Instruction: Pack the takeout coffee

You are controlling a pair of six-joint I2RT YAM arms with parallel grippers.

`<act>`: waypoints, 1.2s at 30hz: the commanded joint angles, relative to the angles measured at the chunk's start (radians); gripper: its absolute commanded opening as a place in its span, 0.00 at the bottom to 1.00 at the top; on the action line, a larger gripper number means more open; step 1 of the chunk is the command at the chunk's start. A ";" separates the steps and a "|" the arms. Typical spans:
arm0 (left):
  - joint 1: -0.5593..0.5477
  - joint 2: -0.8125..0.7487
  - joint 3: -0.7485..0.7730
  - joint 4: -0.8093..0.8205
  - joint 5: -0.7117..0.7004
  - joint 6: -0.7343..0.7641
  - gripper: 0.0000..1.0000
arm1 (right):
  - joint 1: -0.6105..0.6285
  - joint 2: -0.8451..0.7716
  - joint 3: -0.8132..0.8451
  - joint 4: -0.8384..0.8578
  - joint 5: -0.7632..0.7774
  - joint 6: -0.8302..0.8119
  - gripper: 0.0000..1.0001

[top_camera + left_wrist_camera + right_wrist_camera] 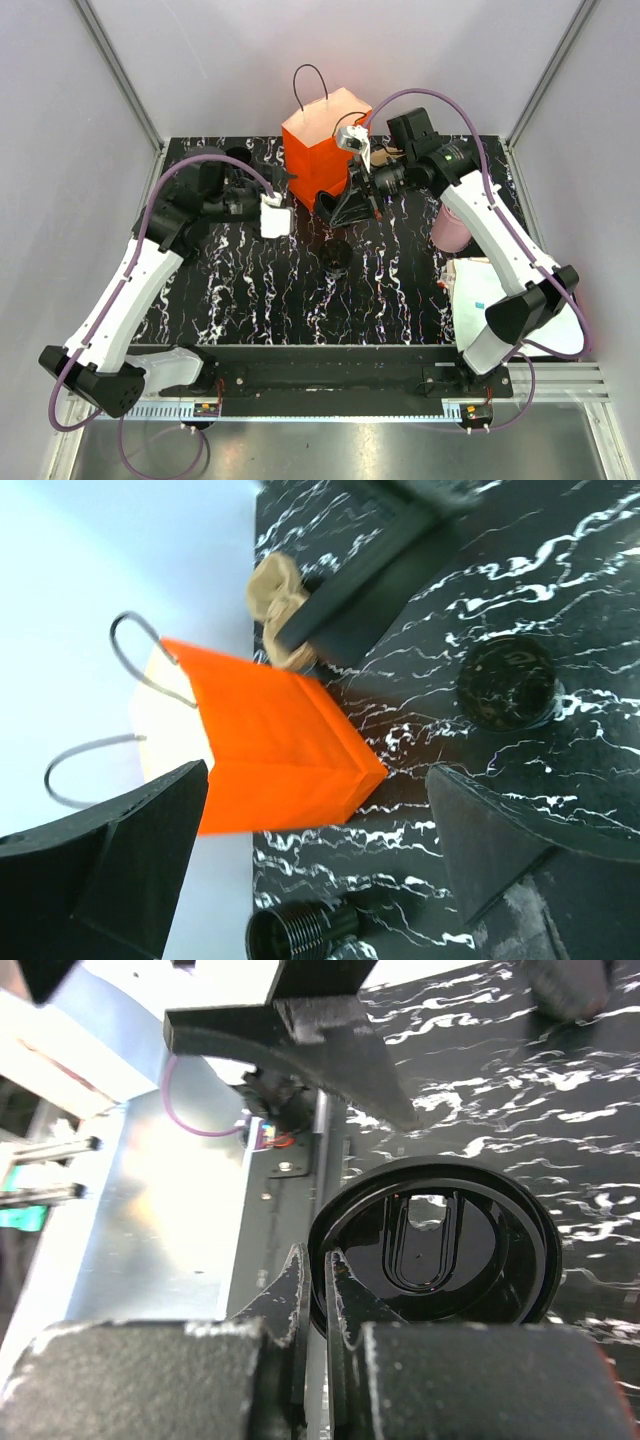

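My right gripper (318, 1256) is shut on the raised rim of the takeout coffee (435, 1245). Its round black lid with a sip slot faces the right wrist camera and hides the cup body. In the top view the right gripper (350, 205) holds this dark shape (332, 207) high beside the front of the orange paper bag (320, 145). The bag stands upright with its handles up. Left of the bag (270, 750), my left gripper (283, 182) is open, with nothing between its fingers (130, 850).
Another small black cup (336, 258) stands on the marble table (260, 290), also in the left wrist view (507, 680). A ribbed black cylinder (300, 935) lies near the back left. The brown pulp tray (278, 600) sits to the right of the bag. A pink cup (450, 230) and white sheets (500, 300) are at right.
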 commanded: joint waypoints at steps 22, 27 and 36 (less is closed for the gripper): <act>-0.007 0.171 0.051 0.058 0.744 -0.298 0.99 | -0.005 -0.079 0.058 -0.232 -0.353 -0.171 0.04; -0.009 0.196 0.065 0.056 0.829 -0.318 0.99 | -0.005 -0.082 0.042 -0.230 -0.374 -0.185 0.03; -0.010 0.246 0.146 -0.195 0.955 -0.093 0.97 | -0.010 -0.057 0.035 -0.229 -0.400 -0.195 0.03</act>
